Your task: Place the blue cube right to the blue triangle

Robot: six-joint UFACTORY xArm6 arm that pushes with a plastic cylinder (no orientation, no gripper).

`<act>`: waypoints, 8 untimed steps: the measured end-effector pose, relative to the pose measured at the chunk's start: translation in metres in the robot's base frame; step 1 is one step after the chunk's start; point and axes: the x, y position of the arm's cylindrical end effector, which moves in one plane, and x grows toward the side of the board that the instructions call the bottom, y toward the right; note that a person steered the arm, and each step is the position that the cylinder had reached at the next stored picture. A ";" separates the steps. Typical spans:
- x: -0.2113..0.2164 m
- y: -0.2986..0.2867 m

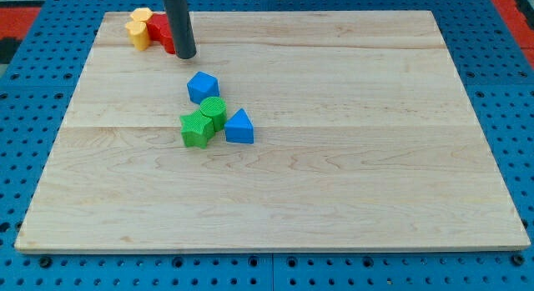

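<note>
The blue cube (203,87) lies on the wooden board (350,158), left of centre and toward the view's top. The blue triangle (239,127) lies lower and to the right of it, apart from it. Between them sit a green cylinder (214,112) and a green star-shaped block (197,129), touching each other; the cylinder is close to the triangle. My tip (186,55) is above and slightly left of the blue cube, with a small gap between them.
At the board's top left lie two yellow blocks (139,28) and two red blocks (162,32), clustered together just left of the rod. A blue pegboard (33,116) surrounds the board.
</note>
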 end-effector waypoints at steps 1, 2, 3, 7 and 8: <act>0.024 0.040; 0.024 0.042; 0.024 0.030; 0.062 0.012; 0.083 0.090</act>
